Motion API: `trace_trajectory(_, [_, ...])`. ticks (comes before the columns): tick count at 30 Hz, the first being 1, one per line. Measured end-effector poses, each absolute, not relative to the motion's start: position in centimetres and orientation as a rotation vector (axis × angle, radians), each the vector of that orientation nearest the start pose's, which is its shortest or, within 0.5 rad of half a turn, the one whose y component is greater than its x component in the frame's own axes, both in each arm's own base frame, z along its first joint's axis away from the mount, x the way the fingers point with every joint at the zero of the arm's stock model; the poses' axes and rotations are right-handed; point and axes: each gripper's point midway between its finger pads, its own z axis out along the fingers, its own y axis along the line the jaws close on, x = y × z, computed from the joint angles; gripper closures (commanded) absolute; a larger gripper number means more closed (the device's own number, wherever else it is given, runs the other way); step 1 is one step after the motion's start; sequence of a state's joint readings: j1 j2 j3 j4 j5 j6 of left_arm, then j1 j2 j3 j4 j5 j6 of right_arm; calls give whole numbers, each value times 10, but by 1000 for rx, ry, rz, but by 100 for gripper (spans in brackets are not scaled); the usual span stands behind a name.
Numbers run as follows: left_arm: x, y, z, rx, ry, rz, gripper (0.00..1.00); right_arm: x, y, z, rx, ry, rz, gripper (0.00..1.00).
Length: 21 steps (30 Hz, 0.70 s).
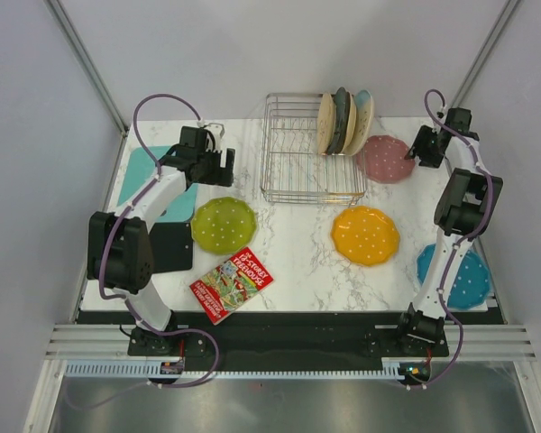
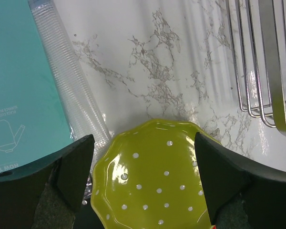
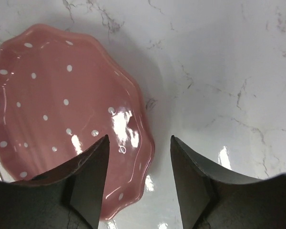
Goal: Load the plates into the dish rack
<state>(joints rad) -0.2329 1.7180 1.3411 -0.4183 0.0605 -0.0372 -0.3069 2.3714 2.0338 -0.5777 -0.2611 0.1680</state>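
Observation:
The silver wire dish rack (image 1: 299, 155) stands at the back centre, with four plates (image 1: 343, 122) upright at its right end. A lime green plate (image 1: 224, 225), an orange plate (image 1: 365, 234) and a pink plate (image 1: 385, 159) lie flat on the marble table. A blue plate (image 1: 464, 280) lies at the right, partly hidden by the right arm. My left gripper (image 1: 212, 170) is open above the far edge of the green plate (image 2: 152, 186), not touching it. My right gripper (image 1: 415, 153) is open, with the pink plate's (image 3: 62, 109) right edge between its fingertips.
A teal board (image 1: 162, 185) and a black mat (image 1: 173, 245) lie at the left, under my left arm. A red picture book (image 1: 232, 284) lies near the front edge. The rack's corner (image 2: 262, 62) shows at the right of the left wrist view.

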Motion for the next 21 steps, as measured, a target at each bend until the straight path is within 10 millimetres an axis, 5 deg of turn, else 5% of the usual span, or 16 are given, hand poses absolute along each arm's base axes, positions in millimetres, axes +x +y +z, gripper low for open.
trace_trajectory(4, [438,-117,132,312,2355,-177,8,570,-123,32,479,2437,286,41])
trace_trajectory(7, [438,-115,128,340,2360,-151,8,583,-126,39,468,2397,285,51])
trace_trajectory(14, [438,-115,112,393,2389,-112,8,593,-125,30,472,2370,340,100])
trace_trajectory(21, [444,-124,120,433,2360,-108,8,592,-129,31,464,2359,360,100])
